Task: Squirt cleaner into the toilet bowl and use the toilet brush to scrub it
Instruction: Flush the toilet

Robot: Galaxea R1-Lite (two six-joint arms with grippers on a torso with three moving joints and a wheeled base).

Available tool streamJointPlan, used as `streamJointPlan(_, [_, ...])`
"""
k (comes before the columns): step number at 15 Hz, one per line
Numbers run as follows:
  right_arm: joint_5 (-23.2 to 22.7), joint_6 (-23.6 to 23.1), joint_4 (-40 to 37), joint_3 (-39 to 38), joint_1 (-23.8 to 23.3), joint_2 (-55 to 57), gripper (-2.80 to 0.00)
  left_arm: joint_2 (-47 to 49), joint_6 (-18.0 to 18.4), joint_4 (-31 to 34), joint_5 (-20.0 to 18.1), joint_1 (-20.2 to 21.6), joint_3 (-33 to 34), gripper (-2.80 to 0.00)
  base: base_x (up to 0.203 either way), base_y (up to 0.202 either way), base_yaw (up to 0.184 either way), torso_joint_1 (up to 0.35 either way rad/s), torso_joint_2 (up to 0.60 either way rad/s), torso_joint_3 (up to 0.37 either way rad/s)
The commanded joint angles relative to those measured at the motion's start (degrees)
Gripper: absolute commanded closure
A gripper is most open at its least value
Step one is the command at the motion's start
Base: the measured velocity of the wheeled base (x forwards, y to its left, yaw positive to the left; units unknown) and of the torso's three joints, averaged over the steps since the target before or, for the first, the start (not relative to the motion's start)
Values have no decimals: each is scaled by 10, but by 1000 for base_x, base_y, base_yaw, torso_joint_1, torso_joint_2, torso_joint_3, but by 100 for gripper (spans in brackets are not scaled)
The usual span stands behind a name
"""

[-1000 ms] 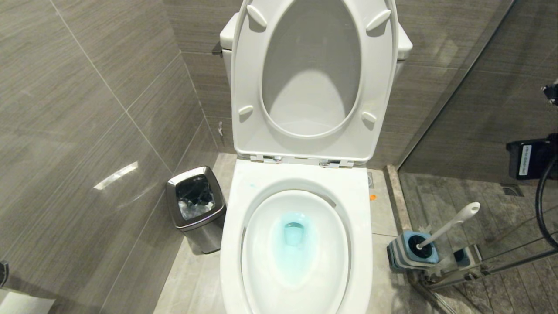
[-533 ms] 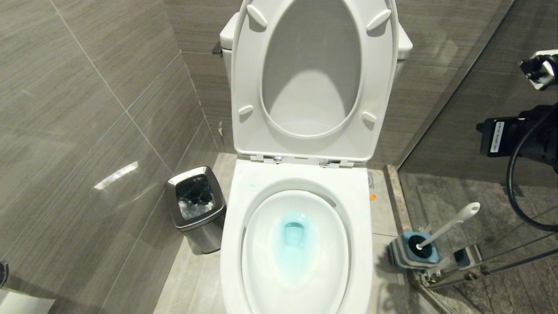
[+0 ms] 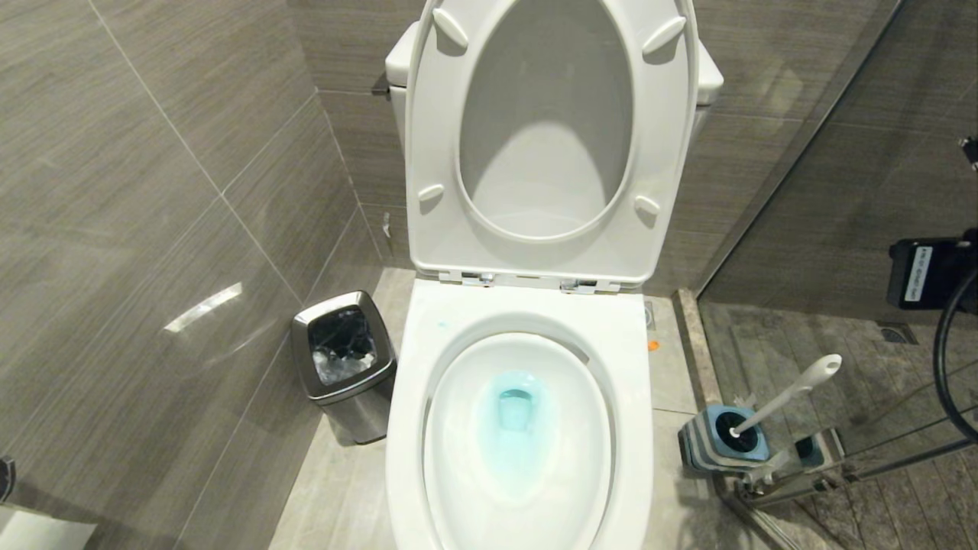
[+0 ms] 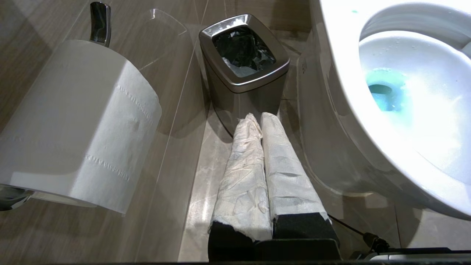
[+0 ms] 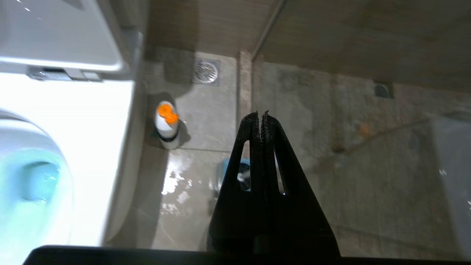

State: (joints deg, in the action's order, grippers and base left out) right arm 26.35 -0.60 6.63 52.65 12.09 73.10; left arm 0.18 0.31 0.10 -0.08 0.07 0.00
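Note:
The white toilet bowl [image 3: 405,435] stands open below me, and turquoise cleaner [image 3: 513,428] pools at its bottom. Right of it, the toilet brush [image 3: 795,388] stands in its blue-grey holder [image 3: 707,447], white handle leaning right. My right arm [image 3: 928,271] shows at the right edge, above the brush. My right gripper [image 5: 259,114] is shut and empty over the floor, with the holder [image 5: 224,167] partly hidden behind its fingers. My left gripper [image 4: 256,117], wrapped in white, is shut and parked low between bin and bowl [image 4: 342,73].
A small steel bin [image 3: 344,367] stands left of the toilet. A toilet paper roll [image 4: 73,121] hangs by the left arm. A white bottle with an orange cap [image 5: 167,125] stands on the floor beside the toilet. Seat and lid [image 3: 428,153] are raised. A glass partition edge [image 3: 691,336] runs on the right.
Half a second ago the right arm reached further left and higher in the head view; it has drawn back to the right edge. Brush and bowl have not moved.

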Motion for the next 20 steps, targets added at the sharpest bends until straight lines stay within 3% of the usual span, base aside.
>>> streamJointPlan(1, [10,2,8,-57,-1,-65,0,0,0,0,0,1,1,0,0,0,0,0,0,0])
streamJointPlan(5, [-21,-3,19,-139,-42,-157,0,0,0,0,0,1,0,0,0,0,0,0,0,0])
streamJointPlan(11, [-174,-48,24,-350,-108,-369,0,0,0,0,0,0,0,0,0,0,0,0,0,0])
streamJointPlan(16, [-228,-56,27,-451,-149,-514,0,0,0,0,0,1,0,0,0,0,0,0,0,0])
streamJointPlan(20, [-262,-62,71,-515,-153,-572,0,0,0,0,0,0,0,0,0,0,0,0,0,0])
